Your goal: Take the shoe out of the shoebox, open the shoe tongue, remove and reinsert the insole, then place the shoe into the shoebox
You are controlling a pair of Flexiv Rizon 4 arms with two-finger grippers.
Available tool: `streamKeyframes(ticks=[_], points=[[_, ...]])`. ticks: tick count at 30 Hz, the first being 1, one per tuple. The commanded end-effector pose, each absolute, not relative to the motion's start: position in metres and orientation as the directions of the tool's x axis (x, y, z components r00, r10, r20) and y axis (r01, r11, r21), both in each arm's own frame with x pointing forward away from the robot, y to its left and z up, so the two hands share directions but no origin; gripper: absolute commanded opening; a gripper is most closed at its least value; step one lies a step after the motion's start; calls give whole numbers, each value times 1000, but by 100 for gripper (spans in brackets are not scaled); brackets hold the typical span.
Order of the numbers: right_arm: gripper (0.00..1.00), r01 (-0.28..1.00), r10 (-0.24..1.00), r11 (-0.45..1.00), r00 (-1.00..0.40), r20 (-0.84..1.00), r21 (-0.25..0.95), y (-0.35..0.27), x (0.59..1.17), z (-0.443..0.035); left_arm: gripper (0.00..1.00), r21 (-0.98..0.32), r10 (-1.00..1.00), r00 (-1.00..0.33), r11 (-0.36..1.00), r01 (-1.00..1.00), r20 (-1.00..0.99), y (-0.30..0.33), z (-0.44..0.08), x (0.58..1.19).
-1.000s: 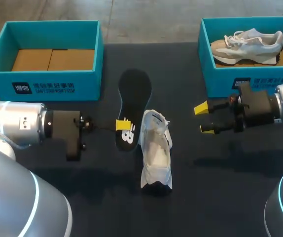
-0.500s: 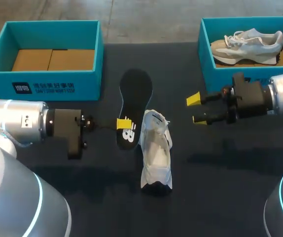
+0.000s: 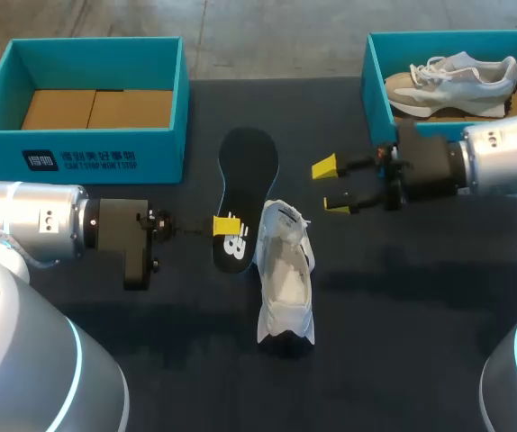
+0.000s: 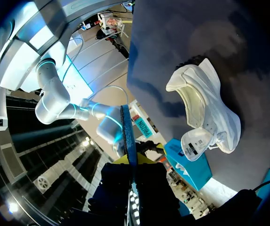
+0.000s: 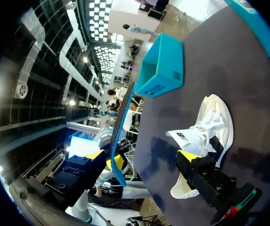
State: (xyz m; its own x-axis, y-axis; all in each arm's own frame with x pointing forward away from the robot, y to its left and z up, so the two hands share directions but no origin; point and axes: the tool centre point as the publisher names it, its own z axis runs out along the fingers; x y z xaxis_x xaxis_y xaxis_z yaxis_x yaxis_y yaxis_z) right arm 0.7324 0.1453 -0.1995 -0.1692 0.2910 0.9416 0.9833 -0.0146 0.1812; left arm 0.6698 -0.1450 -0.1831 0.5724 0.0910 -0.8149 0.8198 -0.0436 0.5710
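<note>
Mid-table, our white shoe [image 3: 285, 279] lies upright, tongue pulled open, mouth gaping | our left gripper [image 3: 226, 224] pinches the narrow end of the black insole [image 3: 248, 166] just beside it | our right gripper [image 3: 331, 186] hangs with fingers spread, holding nothing, near the far-right shoebox [image 3: 394, 135].

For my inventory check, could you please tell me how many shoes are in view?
2. A white shoe lies on the table beside the insole; a grey shoe sits in the far right box. None seems hidden.
</note>
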Motion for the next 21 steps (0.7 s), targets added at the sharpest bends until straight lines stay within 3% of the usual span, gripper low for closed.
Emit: streamKeyframes(ticks=[1,21], points=[[100,986,296,-17,-152,943,164,161,742,-198,0,573,92,574,-42,819,-814,-146,-183,669],[100,988,297,-16,-141,945,153,180,746,-197,0,573,92,574,-42,819,-814,-146,-183,669]])
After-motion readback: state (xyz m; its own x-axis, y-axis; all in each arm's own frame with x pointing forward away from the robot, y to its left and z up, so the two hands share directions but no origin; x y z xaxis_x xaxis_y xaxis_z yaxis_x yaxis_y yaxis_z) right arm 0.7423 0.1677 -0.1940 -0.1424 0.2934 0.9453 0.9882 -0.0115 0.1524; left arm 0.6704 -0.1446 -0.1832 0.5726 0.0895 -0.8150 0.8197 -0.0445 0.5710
